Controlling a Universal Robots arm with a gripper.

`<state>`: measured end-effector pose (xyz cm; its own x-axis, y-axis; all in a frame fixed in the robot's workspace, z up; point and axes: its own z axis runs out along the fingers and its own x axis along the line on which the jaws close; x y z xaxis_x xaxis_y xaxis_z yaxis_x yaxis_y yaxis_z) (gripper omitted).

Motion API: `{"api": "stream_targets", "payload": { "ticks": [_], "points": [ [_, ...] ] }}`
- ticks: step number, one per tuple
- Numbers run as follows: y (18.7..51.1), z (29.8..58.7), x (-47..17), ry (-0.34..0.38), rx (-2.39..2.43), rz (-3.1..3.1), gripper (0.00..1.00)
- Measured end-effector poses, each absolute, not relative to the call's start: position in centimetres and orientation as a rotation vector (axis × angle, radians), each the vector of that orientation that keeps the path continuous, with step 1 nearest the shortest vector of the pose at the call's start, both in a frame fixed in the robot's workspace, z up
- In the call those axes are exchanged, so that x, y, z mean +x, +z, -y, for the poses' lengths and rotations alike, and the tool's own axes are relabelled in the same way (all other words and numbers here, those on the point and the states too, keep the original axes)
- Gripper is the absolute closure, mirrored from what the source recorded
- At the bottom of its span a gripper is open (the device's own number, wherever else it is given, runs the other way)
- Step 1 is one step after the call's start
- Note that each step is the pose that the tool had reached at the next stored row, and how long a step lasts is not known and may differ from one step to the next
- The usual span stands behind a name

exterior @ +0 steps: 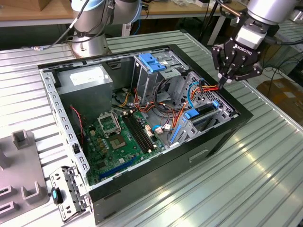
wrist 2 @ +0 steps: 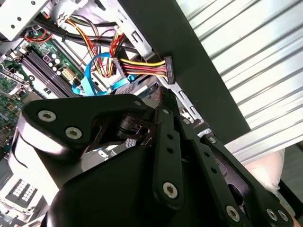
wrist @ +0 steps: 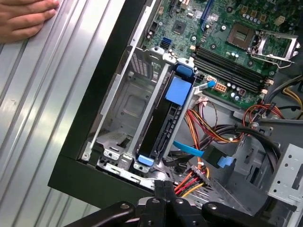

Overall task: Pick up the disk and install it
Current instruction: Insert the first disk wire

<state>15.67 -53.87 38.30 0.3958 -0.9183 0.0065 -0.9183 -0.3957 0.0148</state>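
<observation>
One disk [wrist: 158, 124] sits in its bay [wrist: 146, 109]; one pincer [wrist: 164, 186], fingers together, hangs beside one power plug [wrist: 200, 176]; one hand [wrist: 23, 19] rests on the counter [wrist: 42, 118].

I see ribbed grey metal table [exterior: 265, 156], glare patches on the slats near its front edge. Wooden bench [exterior: 28, 12] past the far edge; brown boxes [exterior: 284, 90] off the exterior view's right.

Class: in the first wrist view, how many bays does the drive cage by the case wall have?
2. One empty bay lies against the case wall; the bay beside it, toward the motherboard, holds the disk. Others may be hidden.
</observation>
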Motion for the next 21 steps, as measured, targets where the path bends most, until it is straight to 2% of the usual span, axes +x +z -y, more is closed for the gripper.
{"api": "stream_targets", "payload": {
  "ticks": [1, 2, 5, 6, 12, 13, 14, 21],
  "points": [
    [38.30, 53.71, 15.78, -0.004, 2.615, 1.712, 0.89],
    [38.30, 53.53, 15.91, -0.004, 2.621, 1.703, 0.83],
    [38.29, 53.23, 16.18, -0.004, 2.635, 1.681, 0.82],
    [38.28, 53.15, 16.31, -0.004, 2.643, 1.669, 0.75],
    [38.13, 53.13, 16.44, -0.002, 2.751, 1.483, 0.75],
    [38.07, 53.14, 16.44, -0.002, 2.767, 1.453, 0.74],
    [38.02, 53.14, 16.44, -0.001, 2.780, 1.427, 0.68],
    [37.47, 53.14, 16.45, 0.003, 2.889, 1.188, 0.68]
  ]
}}
